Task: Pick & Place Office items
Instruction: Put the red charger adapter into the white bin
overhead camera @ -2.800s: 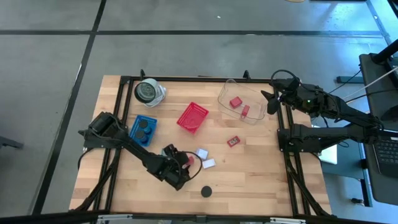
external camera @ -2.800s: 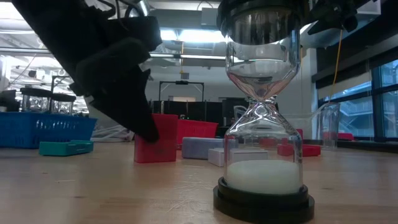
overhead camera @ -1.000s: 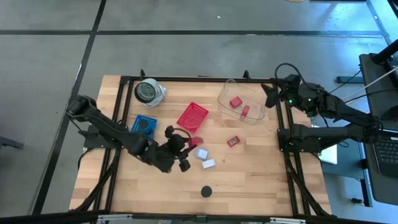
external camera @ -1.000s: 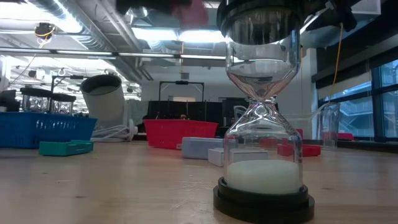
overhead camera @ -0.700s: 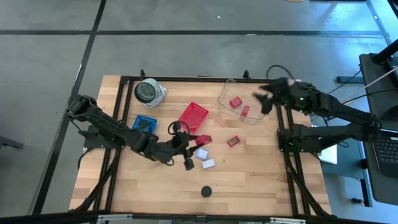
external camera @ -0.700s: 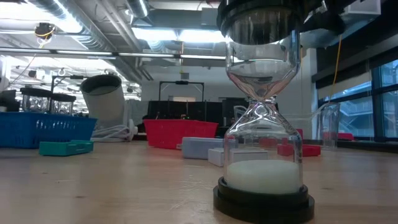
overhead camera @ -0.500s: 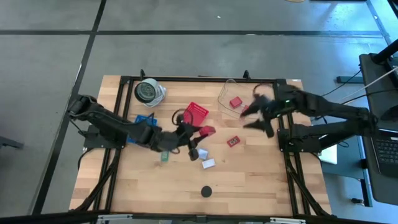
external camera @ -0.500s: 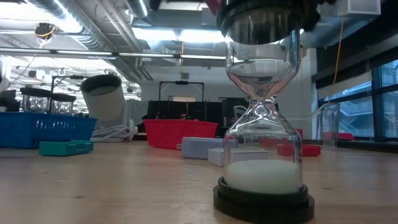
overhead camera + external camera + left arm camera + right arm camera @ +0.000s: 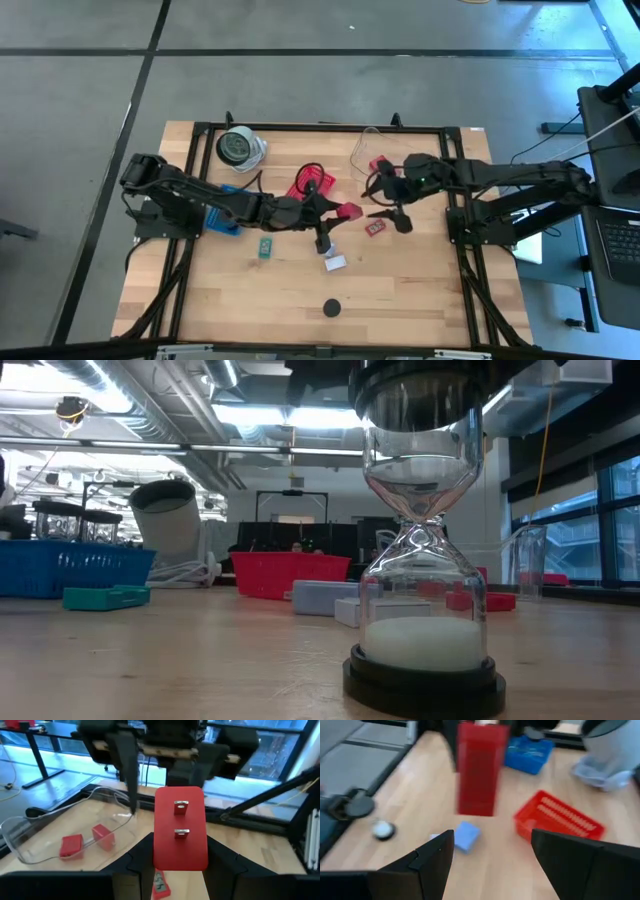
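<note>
**Red block held aloft between the two arms**

Since the earlier frames, the left gripper [image 9: 340,215] has been carried from the lower left of the wooden table [image 9: 420,290] to its centre, and the right gripper [image 9: 385,200] has been brought in from the table's right edge to face it. A red rectangular block with two small metal clips [image 9: 348,211] is clamped between the left gripper's fingers; in the left wrist view the block [image 9: 180,827] is seen upright between the two dark fingers [image 9: 137,857]. The right gripper's fingers are held apart, nothing between them, just to the right of the block in the high view; in the right wrist view the block [image 9: 478,767] is seen beyond the spread fingers [image 9: 432,855].

A clear plastic tray [image 9: 365,145] is seen at upper centre-right of the high view, with two red blocks [image 9: 72,845] inside it. A small red patterned piece [image 9: 374,228] lies below the right gripper. A white rectangle [image 9: 334,263] and a teal piece [image 9: 264,249] lie at lower centre, and a black round disc [image 9: 331,308] near the bottom edge. A pale-blue rectangle [image 9: 467,836] is seen on the wood in the right wrist view. A red mesh basket [image 9: 308,183] and a blue square tray [image 9: 222,222] are partly hidden by the left arm. A glass hourglass with white sand [image 9: 424,540] fills the low view.
</note>
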Available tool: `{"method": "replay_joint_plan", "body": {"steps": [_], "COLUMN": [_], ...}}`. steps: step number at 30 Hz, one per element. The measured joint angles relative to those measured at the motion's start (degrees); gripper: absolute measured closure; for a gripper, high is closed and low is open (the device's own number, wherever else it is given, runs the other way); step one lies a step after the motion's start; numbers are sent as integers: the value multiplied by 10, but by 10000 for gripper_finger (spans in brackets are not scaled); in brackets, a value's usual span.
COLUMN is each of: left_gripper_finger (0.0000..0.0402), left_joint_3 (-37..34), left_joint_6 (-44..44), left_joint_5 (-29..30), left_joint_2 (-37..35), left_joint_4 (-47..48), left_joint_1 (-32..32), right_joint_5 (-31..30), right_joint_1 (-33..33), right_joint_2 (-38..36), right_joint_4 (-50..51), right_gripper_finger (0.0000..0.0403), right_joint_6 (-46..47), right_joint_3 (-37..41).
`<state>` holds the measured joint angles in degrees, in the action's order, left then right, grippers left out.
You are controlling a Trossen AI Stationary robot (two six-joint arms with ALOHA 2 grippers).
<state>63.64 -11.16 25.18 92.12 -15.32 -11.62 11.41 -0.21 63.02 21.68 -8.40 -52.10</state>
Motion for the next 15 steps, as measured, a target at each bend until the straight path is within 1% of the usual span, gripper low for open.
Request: {"method": "replay_joint_plan", "body": {"steps": [3, 6, 11, 15], "left_gripper_finger": [278, 278, 278, 278], "left_joint_3": [0, 0, 0, 0], "left_joint_6": [6, 9, 19, 44], "left_joint_5": [-4, -10, -16, -27], "left_joint_2": [1, 1, 1, 1], "left_joint_4": [0, -4, -16, -40], "left_joint_1": [3, 10, 24, 29], "right_joint_5": [-7, 0, 9, -15], "right_joint_1": [0, 0, 0, 0], "right_joint_2": [0, 0, 0, 4], "right_joint_4": [-21, -58, -89, -90], "right_gripper_finger": [133, 133, 133, 133], "right_joint_6": [-12, -13, -8, 3], "right_joint_3": [0, 0, 0, 0]}}
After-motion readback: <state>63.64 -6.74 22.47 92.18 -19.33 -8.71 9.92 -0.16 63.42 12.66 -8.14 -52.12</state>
